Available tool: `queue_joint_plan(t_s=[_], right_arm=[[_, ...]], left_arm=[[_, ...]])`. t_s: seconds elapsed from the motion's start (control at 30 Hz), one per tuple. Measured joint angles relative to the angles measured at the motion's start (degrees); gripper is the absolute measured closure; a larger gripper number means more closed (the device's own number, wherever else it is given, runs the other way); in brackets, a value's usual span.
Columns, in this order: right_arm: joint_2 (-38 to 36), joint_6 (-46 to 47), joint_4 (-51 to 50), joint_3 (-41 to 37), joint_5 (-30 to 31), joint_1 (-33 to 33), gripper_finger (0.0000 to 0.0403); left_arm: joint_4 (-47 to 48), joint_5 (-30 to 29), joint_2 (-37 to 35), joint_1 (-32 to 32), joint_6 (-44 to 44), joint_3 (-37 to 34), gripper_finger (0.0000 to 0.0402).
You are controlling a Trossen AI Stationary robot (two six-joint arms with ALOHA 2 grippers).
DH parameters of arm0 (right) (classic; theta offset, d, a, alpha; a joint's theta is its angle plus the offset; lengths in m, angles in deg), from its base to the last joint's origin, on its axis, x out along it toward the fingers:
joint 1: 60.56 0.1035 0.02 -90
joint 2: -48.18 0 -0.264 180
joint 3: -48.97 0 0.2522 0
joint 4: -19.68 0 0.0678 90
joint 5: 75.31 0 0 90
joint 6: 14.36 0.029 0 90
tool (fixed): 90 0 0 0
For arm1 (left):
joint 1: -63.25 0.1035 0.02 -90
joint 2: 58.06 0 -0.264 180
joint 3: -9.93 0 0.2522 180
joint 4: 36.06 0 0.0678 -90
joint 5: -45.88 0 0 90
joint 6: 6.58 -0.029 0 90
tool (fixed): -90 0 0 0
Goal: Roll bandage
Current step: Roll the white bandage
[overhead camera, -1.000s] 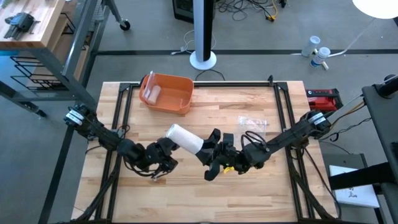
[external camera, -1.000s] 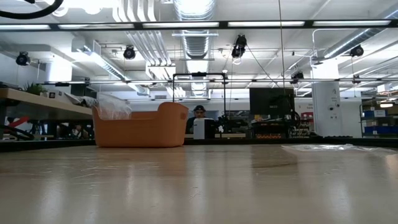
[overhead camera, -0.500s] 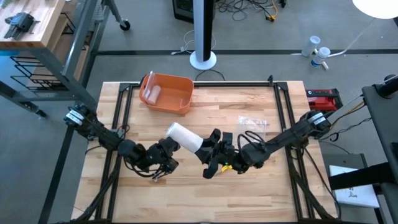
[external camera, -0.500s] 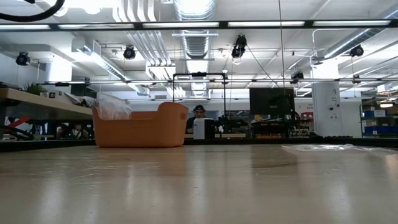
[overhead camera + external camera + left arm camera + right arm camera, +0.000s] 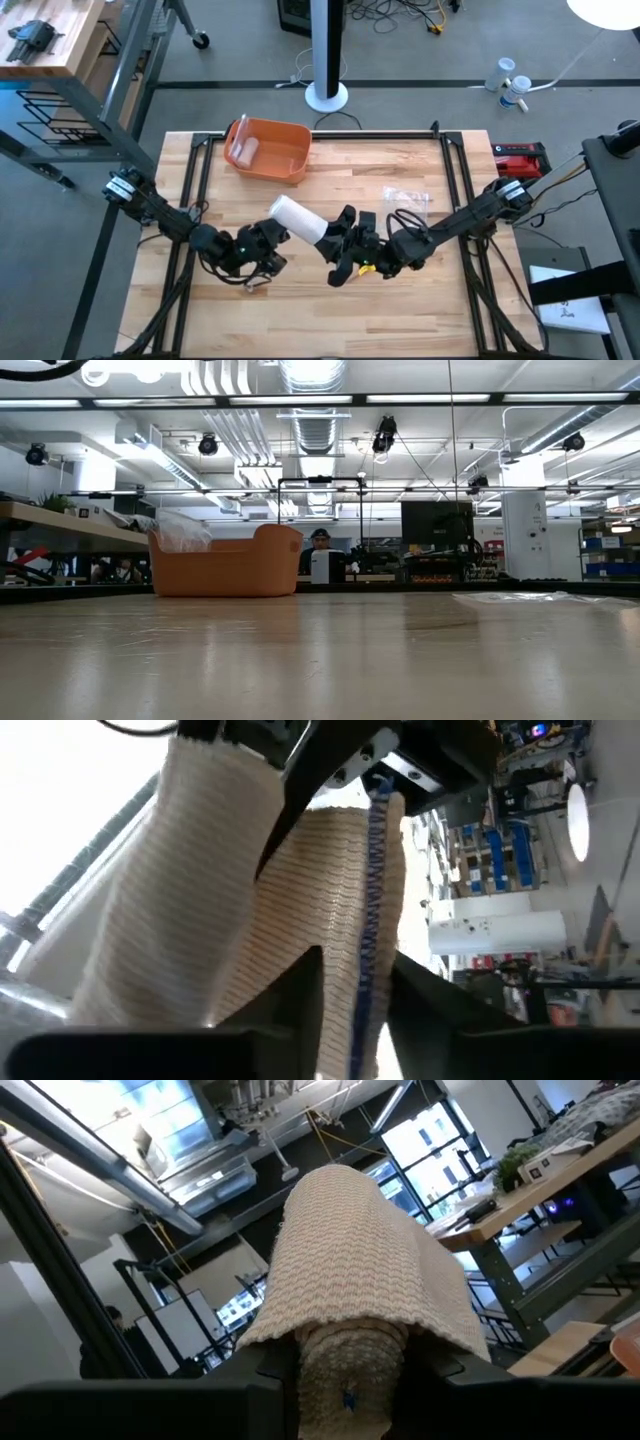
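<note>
A cream bandage (image 5: 297, 220), partly rolled, is held up between my two grippers over the middle of the table. My left gripper (image 5: 268, 237) is shut on its left end and my right gripper (image 5: 338, 243) on its right end. In the left wrist view a ribbed strip with a blue stitched edge (image 5: 372, 890) runs away from the fingers. In the right wrist view the roll (image 5: 350, 1270) has a loose layer draped over it. Neither gripper nor the bandage shows in the low view. My left gripper (image 5: 358, 1005) pinches the bandage's loose strip at its blue stitched edge (image 5: 366, 960) between its two fingers. The strip stretches from there toward the other gripper, lifted clear of the table. My right gripper (image 5: 350, 1385) pinches the rolled core of the bandage (image 5: 348, 1355) between its two fingers, at the roll's end. A loose layer (image 5: 360, 1250) lies over the core. The roll is lifted clear of the table.
An orange basket (image 5: 285, 165) stands at the table's far left with a clear packet (image 5: 243, 150) in it. A crumpled clear wrapper (image 5: 406, 198) lies right of centre. A red and black tool (image 5: 520, 158) sits off the table's right edge.
</note>
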Motion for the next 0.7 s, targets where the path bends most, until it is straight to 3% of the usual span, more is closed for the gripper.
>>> queue_joint_plan(t_s=[0.23,0.43,0.7], right_arm=[[-0.25,-0.70,-0.58,0.00,-0.17,0.11,0.0309],[-2.53,-4.61,-4.03,0.00,2.03,-0.07,0.0313],[-6.09,-5.24,-13.93,0.00,4.44,-1.85,0.0312]], left_arm=[[-0.09,-2.41,0.00,-0.04,5.17,0.02,0.0395],[-0.15,-9.96,0.00,-0.12,7.09,-0.13,0.0399],[3.47,-10.45,0.00,-0.85,8.48,-0.19,0.0400]])
